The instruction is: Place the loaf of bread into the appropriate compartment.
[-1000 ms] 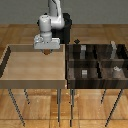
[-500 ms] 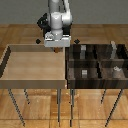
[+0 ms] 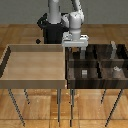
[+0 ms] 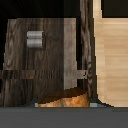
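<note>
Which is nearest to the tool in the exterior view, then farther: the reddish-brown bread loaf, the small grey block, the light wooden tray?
1. Reddish-brown bread loaf: at the tool.
2. Small grey block: compartment below it.
3. Light wooden tray: exterior view's left.

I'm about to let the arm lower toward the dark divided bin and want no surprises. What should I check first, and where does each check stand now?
1. Loaf of bread in the gripper: ok; the wrist view shows the reddish-brown loaf at the fingertips.
2. Gripper over the dark divided bin, not the light tray: ok, but it hangs near the bin's edge beside the tray.
3. Compartment below free of clutter: not ok; the exterior view shows a small grey block lying there.
4. Clearance from the dividers: cannot tell.
5. Whether this is the right compartment: cannot tell.
</note>
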Tool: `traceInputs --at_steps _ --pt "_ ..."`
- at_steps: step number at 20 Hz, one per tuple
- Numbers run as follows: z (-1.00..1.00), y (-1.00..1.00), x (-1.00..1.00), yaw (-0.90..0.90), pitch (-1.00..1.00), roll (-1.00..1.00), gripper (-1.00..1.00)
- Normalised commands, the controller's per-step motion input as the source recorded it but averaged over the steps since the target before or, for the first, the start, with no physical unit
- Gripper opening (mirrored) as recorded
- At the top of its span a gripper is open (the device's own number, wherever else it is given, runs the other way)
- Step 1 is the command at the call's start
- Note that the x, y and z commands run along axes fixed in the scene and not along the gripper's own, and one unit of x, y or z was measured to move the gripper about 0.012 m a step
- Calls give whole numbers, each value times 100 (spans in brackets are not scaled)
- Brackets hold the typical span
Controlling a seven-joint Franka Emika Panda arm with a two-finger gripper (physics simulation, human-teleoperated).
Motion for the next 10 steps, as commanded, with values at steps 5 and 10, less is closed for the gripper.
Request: traceInputs --at_steps 5,10 --pt "0 80 3 0 0 0 -100" --pt "0 0 80 0 0 0 -100"
